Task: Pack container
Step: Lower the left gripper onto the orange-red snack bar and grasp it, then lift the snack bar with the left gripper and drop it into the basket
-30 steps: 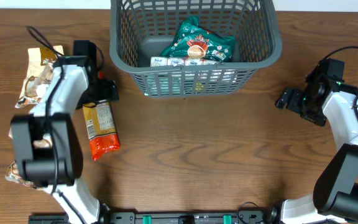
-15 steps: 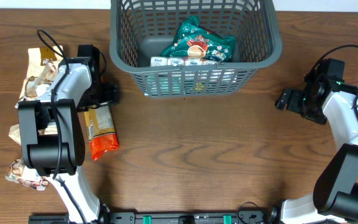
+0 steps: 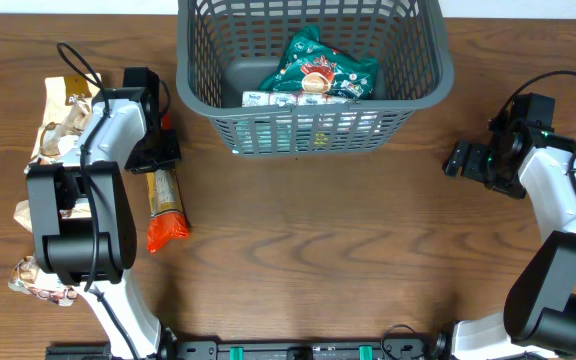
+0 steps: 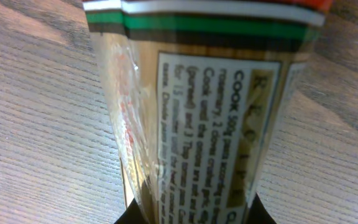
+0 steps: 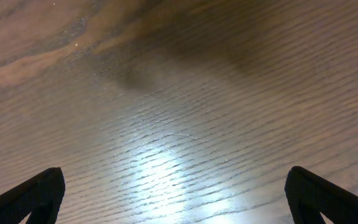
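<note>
While left pincer (image 3: 157, 163) clamps the packet (image 3: 166, 200) | container (image 3: 315, 106) long axis left-right | right pincer (image 5: 176, 195) wide apart

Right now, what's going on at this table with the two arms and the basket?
A two-armed robot is packing snack packets into the grey basket, which already holds a green packet and a few others. The left claw is closed on a tan and orange packet lying on the table beside the basket. More packets wait at the far left. The right claw is open and empty, off to the other side.
</note>
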